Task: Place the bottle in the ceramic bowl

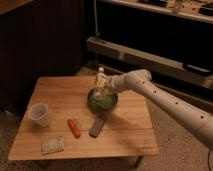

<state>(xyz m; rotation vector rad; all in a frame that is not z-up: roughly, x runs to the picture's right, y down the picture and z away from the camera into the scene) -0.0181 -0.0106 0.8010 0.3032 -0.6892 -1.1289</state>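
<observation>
The green ceramic bowl sits near the middle of the wooden table. The small clear bottle, white cap up, stands upright in or just above the bowl; whether it touches the bowl I cannot tell. My gripper reaches in from the right on a long white arm and is at the bottle's right side, over the bowl.
A clear plastic cup stands at the table's left. An orange carrot-like item, a dark flat bar and a pale packet lie toward the front edge. Dark shelving stands behind the table.
</observation>
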